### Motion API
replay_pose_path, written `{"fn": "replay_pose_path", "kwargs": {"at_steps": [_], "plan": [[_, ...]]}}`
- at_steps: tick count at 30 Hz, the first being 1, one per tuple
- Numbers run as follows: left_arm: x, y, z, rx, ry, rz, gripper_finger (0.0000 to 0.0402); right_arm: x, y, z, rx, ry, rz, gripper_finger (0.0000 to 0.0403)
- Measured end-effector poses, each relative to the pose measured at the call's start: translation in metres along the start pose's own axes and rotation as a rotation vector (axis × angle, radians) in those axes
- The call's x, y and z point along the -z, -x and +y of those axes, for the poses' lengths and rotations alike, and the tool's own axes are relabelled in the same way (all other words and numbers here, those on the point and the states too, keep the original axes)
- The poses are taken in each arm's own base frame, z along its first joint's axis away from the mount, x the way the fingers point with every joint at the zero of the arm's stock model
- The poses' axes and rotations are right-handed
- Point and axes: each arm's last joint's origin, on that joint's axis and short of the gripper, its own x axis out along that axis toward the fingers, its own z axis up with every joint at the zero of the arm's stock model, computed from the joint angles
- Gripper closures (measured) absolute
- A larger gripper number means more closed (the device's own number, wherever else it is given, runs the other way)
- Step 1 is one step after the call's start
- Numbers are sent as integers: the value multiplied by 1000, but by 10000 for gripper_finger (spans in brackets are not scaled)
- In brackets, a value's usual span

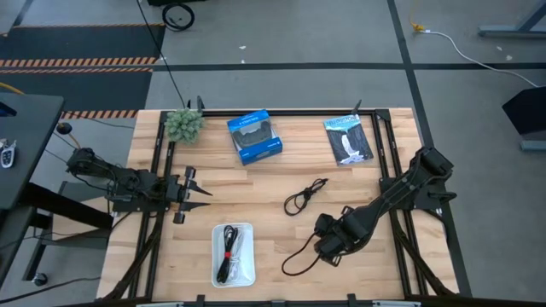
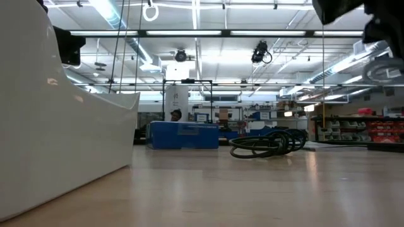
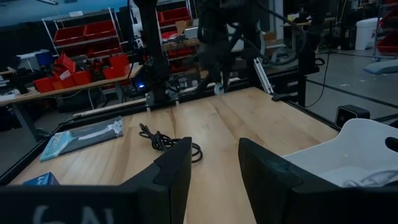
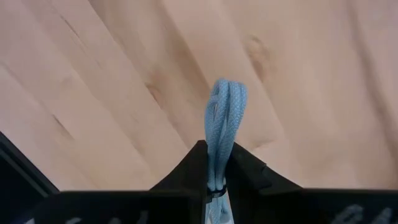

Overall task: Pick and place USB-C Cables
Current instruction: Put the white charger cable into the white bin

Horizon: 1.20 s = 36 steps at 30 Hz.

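Note:
In the right wrist view my right gripper (image 4: pixel 216 152) is shut on a light grey-blue braided cable (image 4: pixel 222 112). In the high view this gripper (image 1: pixel 328 244) is low over the table's near right, and a dark curve of cable (image 1: pixel 294 260) trails from it toward the white tray (image 1: pixel 215 264). The tray holds a black bundle with a red tie (image 1: pixel 229 253) and pale cable. A plain black cable (image 1: pixel 305 196) lies on the wood at mid-table. My left gripper (image 1: pixel 194 194) waits open at the left (image 3: pixel 214 165). My right gripper pinches the grey cable at a doubled-over bend (image 4: pixel 219 134), several strands side by side between the two fingers. The bend's rounded end (image 4: pixel 227 90) sticks out past the fingertips. The fingers come from above, slanting toward the table. The rest of the cable is hidden behind the fingers in this view.
A blue box (image 1: pixel 254 136) and a flat black-and-white packet (image 1: pixel 348 140) lie near the far edge, with a small green plant (image 1: pixel 183 124) at the far left corner. Black frame rails (image 1: pixel 388 153) run along both table sides. Bare wood lies between the tray and my right gripper.

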Motion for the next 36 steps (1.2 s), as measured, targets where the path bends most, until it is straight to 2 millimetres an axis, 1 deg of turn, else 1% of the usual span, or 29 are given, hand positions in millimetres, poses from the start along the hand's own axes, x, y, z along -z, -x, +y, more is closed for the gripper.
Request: {"fn": "replay_pose_path", "kwargs": {"at_steps": [5,8,11,14,17,20,24,27,31,36], "plan": [[0,0,0,0,0,0,260,-7,23,-4,50,4,14,359],[0,0,0,0,0,0,260,-11,33,-7,68,-2,17,359],[0,0,0,0,0,0,260,-15,38,-7,72,-5,-21,359],[0,0,0,0,0,0,260,-19,39,-5,53,1,-64,359],[0,0,0,0,0,1,260,-25,40,4,-25,25,-162,359],[0,0,0,0,0,0,260,-32,43,18,-143,75,-282,359],[0,0,0,0,0,0,260,-41,51,36,-293,149,-440,358],[0,0,0,0,0,0,260,-47,58,46,-370,203,-562,357],[0,0,0,0,0,0,260,-50,69,57,-403,278,-744,357],[0,0,0,0,0,0,260,-50,81,66,-369,340,-952,356]]}}
